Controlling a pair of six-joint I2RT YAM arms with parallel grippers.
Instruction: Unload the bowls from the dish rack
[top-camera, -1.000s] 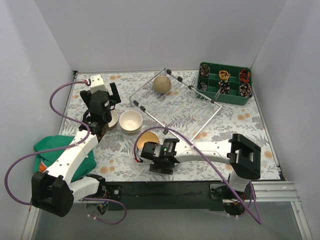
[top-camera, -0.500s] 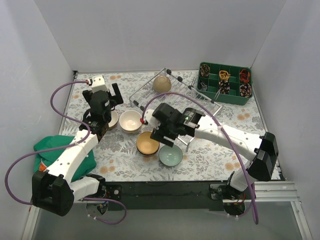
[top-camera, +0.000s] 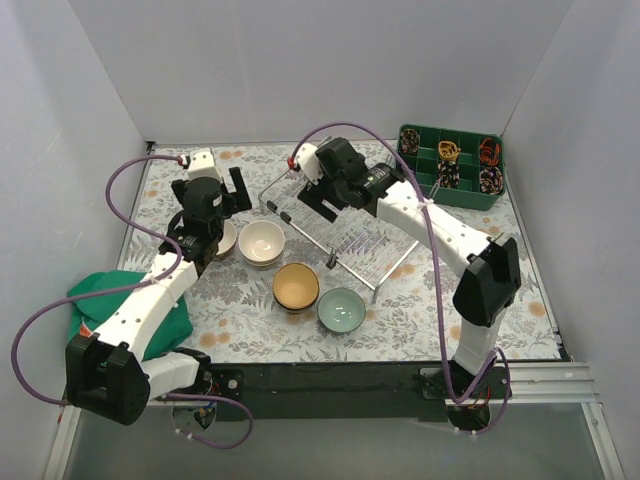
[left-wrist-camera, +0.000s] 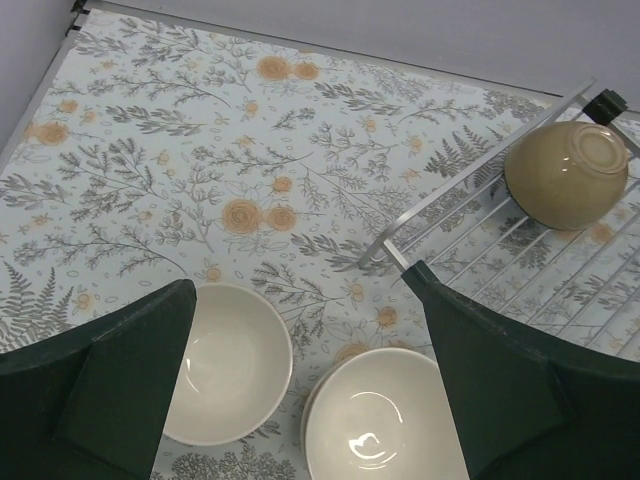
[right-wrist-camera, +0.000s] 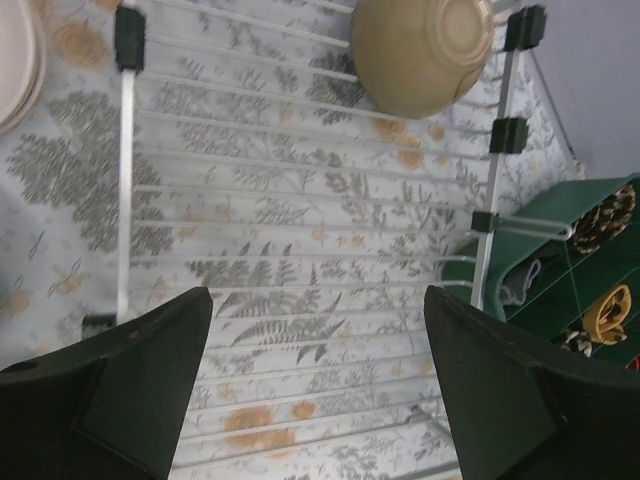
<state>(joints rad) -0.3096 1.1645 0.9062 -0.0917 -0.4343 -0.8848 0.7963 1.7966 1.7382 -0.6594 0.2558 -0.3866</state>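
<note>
The rack (top-camera: 372, 232) holds one bowl: a tan bowl (right-wrist-camera: 420, 45), bottom up, in the rack's far corner beside a black end cap. The right tool (right-wrist-camera: 318, 300) hangs over the rack's wires, on the near side of that bowl and apart from it, its fingers spread wide and grasping nothing.

Just off the rack's left corner, on the surface (top-camera: 450, 290), a cream bowl (left-wrist-camera: 235, 360) and a second cream bowl (left-wrist-camera: 375, 425) sit side by side. The second is nearer the rack and seems nested in another. The left tool (left-wrist-camera: 300, 285) hovers above the pair, released and empty.

In front of the rack's near-left edge stand an amber bowl (top-camera: 296, 286) and a green bowl (top-camera: 341, 309), just beside each other. A tray (top-camera: 470, 196) lies past the rack's right corner.
</note>
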